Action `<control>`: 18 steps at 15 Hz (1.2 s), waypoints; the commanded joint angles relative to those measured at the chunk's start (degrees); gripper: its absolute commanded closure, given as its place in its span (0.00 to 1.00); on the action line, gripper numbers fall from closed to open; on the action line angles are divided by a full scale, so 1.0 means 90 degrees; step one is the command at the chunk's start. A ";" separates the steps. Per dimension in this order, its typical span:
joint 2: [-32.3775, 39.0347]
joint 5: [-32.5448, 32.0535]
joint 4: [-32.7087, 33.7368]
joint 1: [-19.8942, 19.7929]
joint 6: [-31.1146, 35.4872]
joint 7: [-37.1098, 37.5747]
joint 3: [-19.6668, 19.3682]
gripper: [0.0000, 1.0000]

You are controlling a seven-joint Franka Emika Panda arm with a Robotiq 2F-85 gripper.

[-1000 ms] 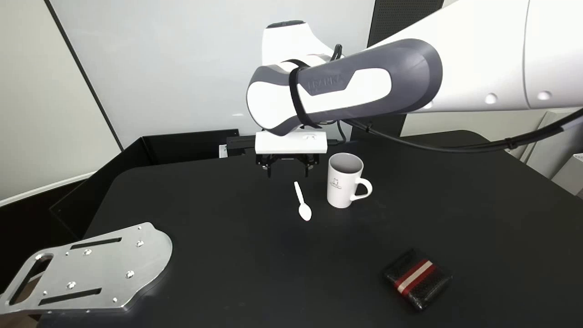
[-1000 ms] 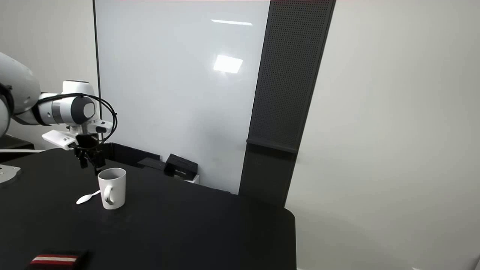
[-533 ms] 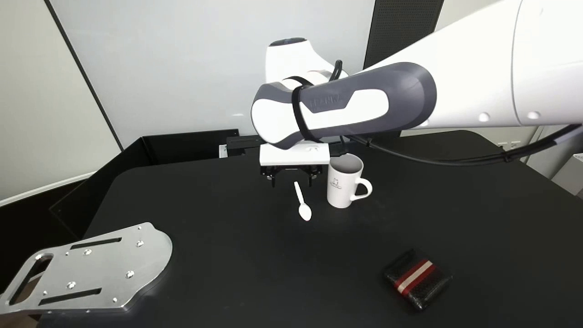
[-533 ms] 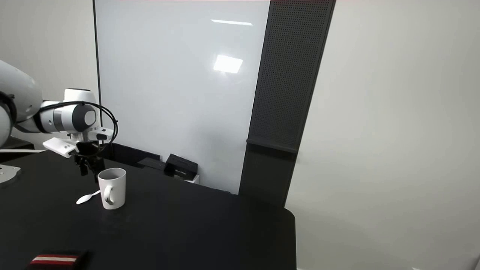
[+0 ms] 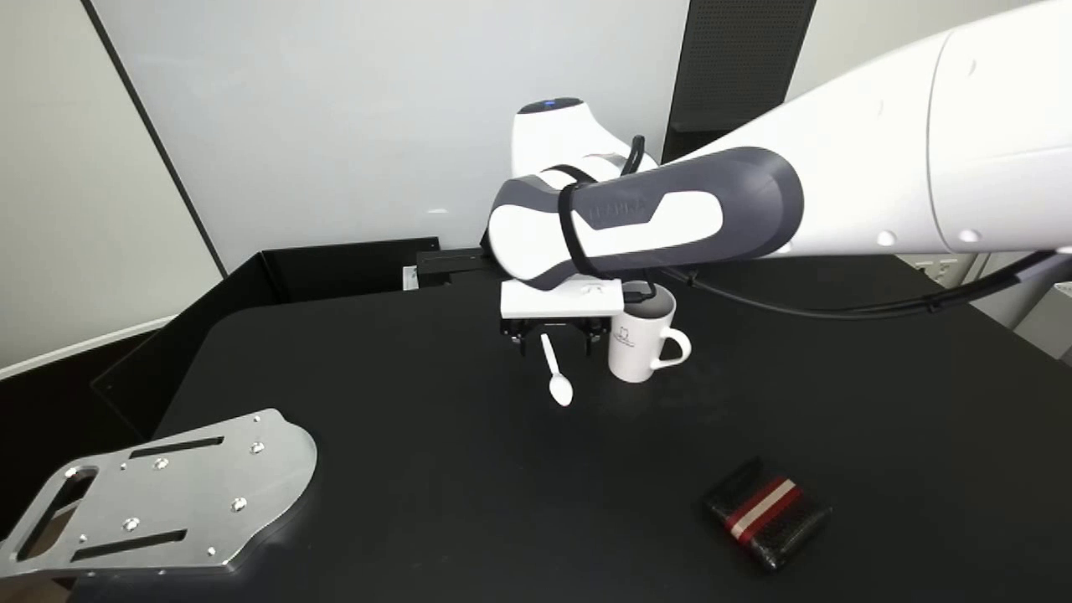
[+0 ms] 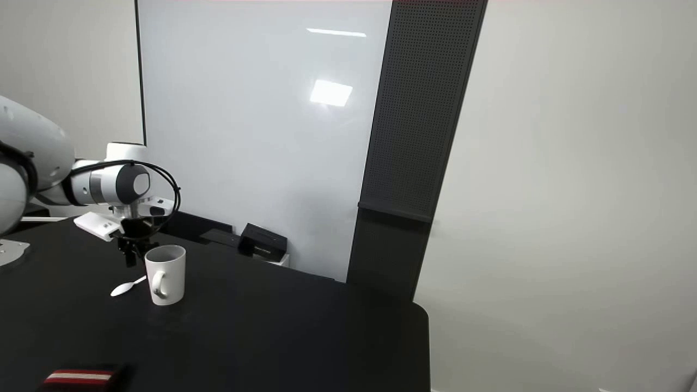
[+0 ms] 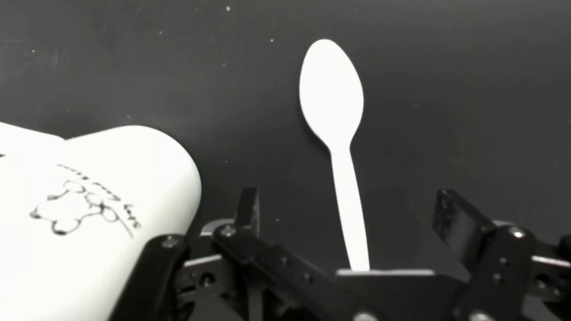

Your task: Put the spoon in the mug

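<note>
spoon (image 7: 341, 154): flat on the counter (image 5: 419, 469), outside the mug (image 5: 636, 347) and just beside it, ungrasped.
long axis: in the wrist view, nearly top to bottom with a slight lean; bowl pointing away from the gripper (image 7: 347, 214), slim handle running back toward it.
handle between fingers: seen from the wrist, it passes about midway between the fingertips (image 7: 246, 207), in line with neither pad, so the jaws should close across its width with little turning.
gripper: fingers spread wide, nothing held; how far the tips sit above the counter cannot be told.
mug: upright, left of the spoon in the wrist view, its wall just beside the nearer finger; contact cannot be ruled out.
inside the mug: in both exterior views the inner wall shows below the rim, and no spoon; the bottom is out of sight, so other contents are unknown.
striped black item (image 5: 766, 515): on the counter, well apart from the spoon.
step in hand: judged to be lining up the grasp; the pick is not yet made.
next move: likely a small descent, then closing on the handle.
risk: the mug-side finger may nudge the mug, or the tips may close above so thin a handle.
</note>
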 commanded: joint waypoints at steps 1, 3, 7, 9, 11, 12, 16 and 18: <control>0.0012 0.0150 -0.0136 -0.0174 0.0109 -0.0138 -0.0032 0.00; 0.0013 0.0164 -0.0236 -0.0228 0.0134 -0.0128 -0.0063 0.00; 0.0015 0.0085 -0.0362 -0.0258 0.0328 0.0004 -0.0221 0.40; 0.0014 0.0067 -0.0365 -0.0252 0.0414 0.0004 -0.0273 0.55; 0.0014 0.0036 -0.0379 -0.0245 0.0488 -0.0038 -0.0318 0.69; 0.0012 0.0045 -0.0381 -0.0247 0.0508 -0.0010 -0.0326 0.75; 0.0006 0.0057 -0.0393 -0.0256 0.0533 -0.0068 -0.0320 0.31; 0.0006 0.0061 -0.0411 -0.0261 0.0572 -0.0085 -0.0316 0.17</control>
